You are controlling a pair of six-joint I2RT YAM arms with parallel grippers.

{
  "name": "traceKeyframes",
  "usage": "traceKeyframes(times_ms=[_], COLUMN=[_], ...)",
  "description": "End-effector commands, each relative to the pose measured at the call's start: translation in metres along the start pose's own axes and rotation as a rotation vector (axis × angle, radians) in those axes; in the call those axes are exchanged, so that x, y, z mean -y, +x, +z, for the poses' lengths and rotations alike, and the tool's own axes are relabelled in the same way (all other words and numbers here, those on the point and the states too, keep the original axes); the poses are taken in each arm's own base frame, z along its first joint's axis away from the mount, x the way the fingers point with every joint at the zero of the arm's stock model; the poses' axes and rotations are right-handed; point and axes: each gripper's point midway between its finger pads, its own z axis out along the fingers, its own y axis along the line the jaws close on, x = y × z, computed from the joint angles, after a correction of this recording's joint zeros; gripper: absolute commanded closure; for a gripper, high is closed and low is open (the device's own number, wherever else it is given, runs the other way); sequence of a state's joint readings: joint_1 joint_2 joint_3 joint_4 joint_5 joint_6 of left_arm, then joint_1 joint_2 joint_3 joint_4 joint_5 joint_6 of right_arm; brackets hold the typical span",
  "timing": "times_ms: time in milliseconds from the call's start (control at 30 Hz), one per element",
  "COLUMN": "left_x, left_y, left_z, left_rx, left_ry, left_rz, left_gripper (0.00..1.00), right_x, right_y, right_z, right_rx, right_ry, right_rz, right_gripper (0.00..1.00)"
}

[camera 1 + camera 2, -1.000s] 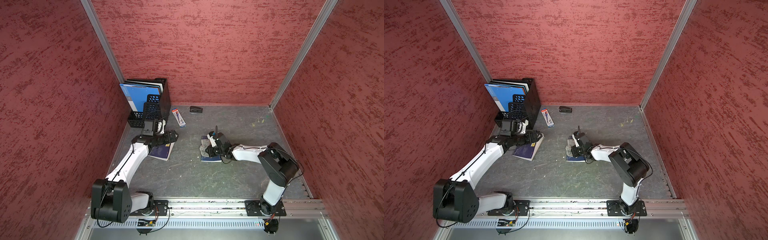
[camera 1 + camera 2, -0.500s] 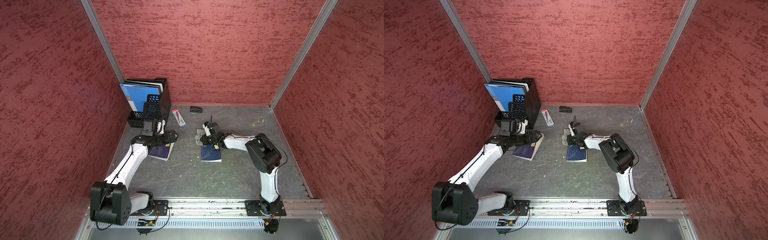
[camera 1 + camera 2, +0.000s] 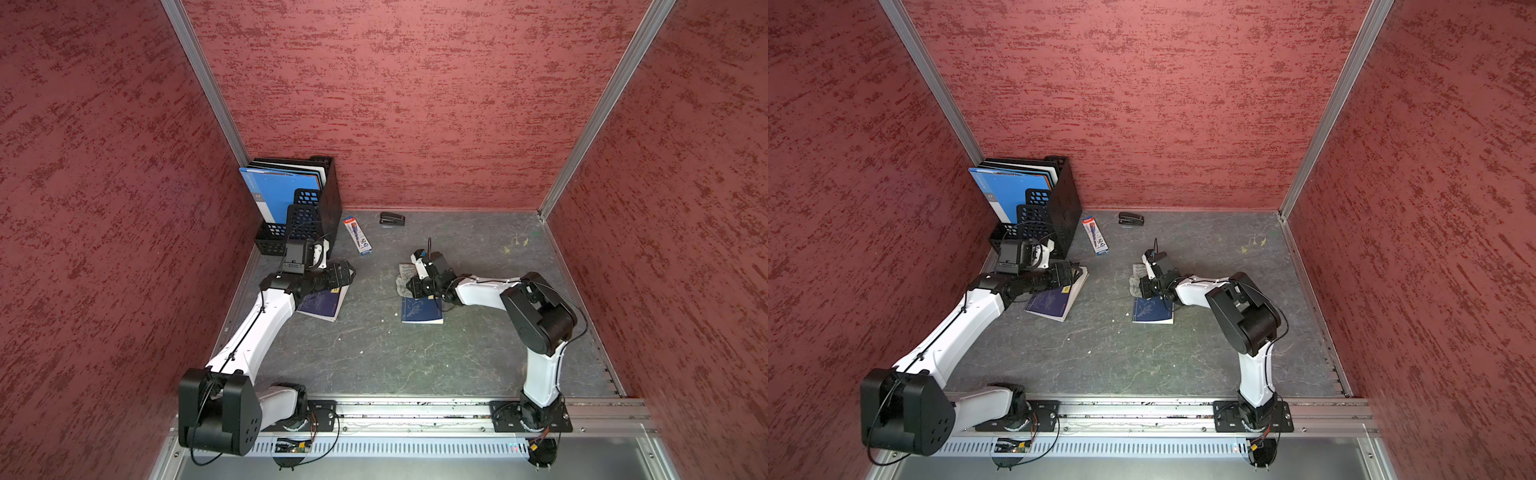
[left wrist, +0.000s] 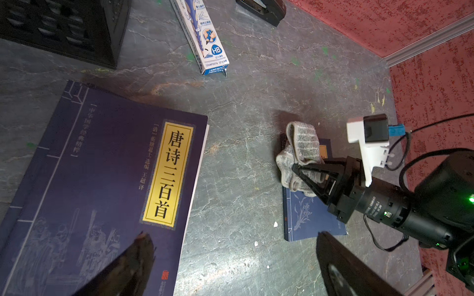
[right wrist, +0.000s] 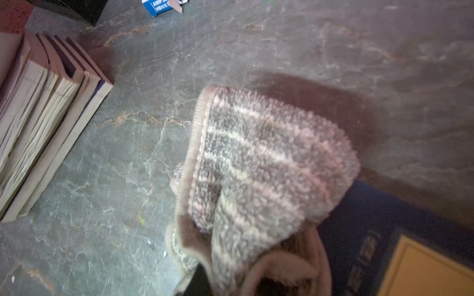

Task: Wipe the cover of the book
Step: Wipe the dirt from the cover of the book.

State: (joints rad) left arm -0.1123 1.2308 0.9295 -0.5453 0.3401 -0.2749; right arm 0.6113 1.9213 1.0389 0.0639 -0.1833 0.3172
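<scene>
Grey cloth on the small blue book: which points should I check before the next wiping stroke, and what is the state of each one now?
1. Right gripper shut on the grey cloth: ok.
2. Cloth lying on the small blue book: ok, on its title end, partly over the table.
3. Rest of the cover free of other things: ok.
4. Left gripper away from this book: ok, open, over the large navy book.
5. Book held against sliding: not ok, nothing holds it.
6. Cloth pressed firmly on the cover: cannot tell.
</scene>
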Motion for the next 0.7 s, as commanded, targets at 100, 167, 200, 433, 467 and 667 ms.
traceKeyframes(times_ms=[100,167,200,433,467,667], left_x=[0.004,0.004,0.003,0.003,0.004,0.005], left_y=[-0.007,-0.008,-0.007,-0.006,-0.006,-0.006], left_z=[-0.003,-0.003,-0.002,0.002,0.001,-0.001], left_rx=[0.019,0.020,0.018,0.011,0.012,0.009], left_ry=[0.005,0.003,0.003,0.003,0.004,0.004], left_rz=[0.013,0.014,0.013,0.012,0.013,0.020], left_gripper=[0.00,0.00,0.00,0.00,0.00,0.00], right_x=[-0.015,-0.022,-0.024,-0.014,-0.010,0.020], right_y=[0.094,0.106,0.112,0.142,0.141,0.115], right_z=[-0.014,-0.022,-0.025,-0.037,-0.038,-0.033], right_rx=[-0.250,-0.273,-0.286,-0.332,-0.326,-0.261], right_ry=[-0.029,-0.043,-0.050,-0.007,0.017,0.103], right_rz=[0.002,-0.009,-0.011,0.015,0.021,0.085], right_gripper=[0.83,0.83,0.83,0.83,0.83,0.83])
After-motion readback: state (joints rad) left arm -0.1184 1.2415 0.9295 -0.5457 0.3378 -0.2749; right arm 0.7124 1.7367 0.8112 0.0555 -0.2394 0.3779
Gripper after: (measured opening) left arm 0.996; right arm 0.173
